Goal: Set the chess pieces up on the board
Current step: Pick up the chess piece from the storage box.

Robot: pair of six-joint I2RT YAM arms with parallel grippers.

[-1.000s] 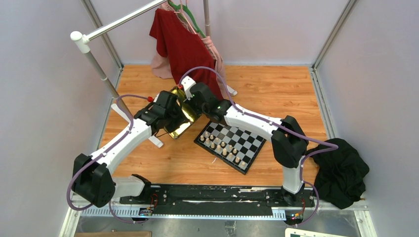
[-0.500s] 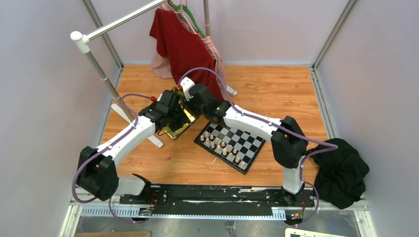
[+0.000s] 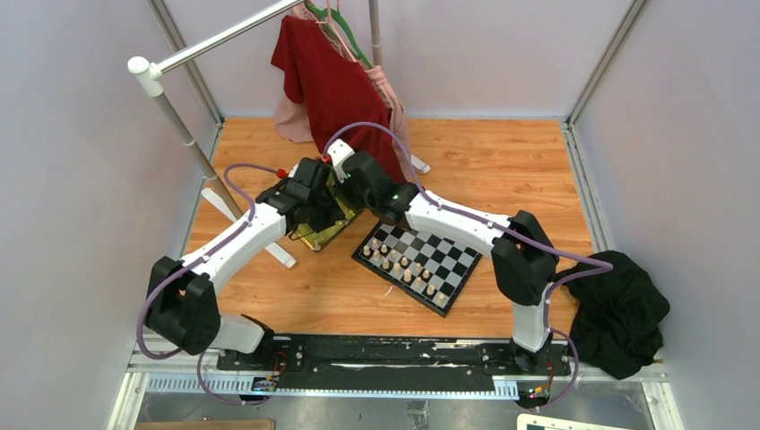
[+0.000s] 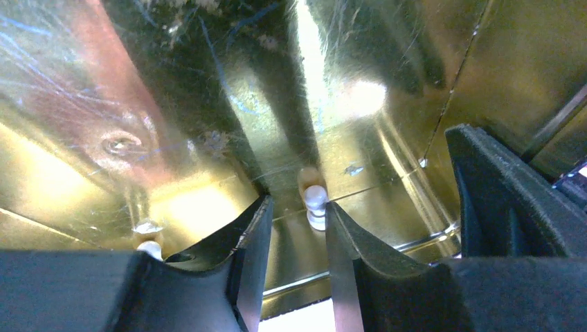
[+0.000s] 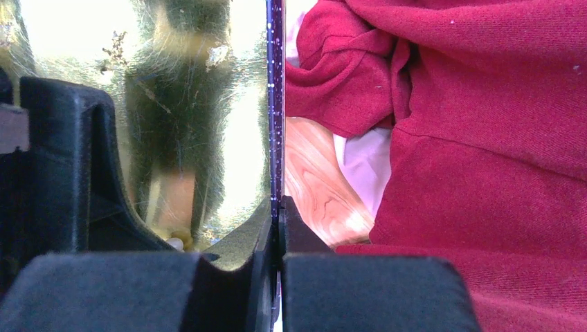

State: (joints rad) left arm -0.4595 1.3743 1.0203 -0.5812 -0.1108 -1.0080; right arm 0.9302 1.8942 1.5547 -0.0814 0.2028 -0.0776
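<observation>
Wooden tabletop (image 3: 502,161) spreads wide behind and to the right of the work area. My left gripper (image 4: 296,207) is inside the gold tin (image 4: 208,104), jaws parted, with a white piece (image 4: 315,202) standing at the mouth of the gap, close to a wall seam. My right gripper (image 5: 278,204) is clenched on the tin's thin wall edge, and a red garment (image 5: 484,138) crowds just beyond it. The board (image 3: 448,255) lies just right of the tin, with pieces (image 3: 399,260) lining its near-left side.

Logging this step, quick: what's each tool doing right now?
The left tool is open, jaws flanking a white chess piece in the gold tin.
The right tool is closed on the tin's wall.
</observation>
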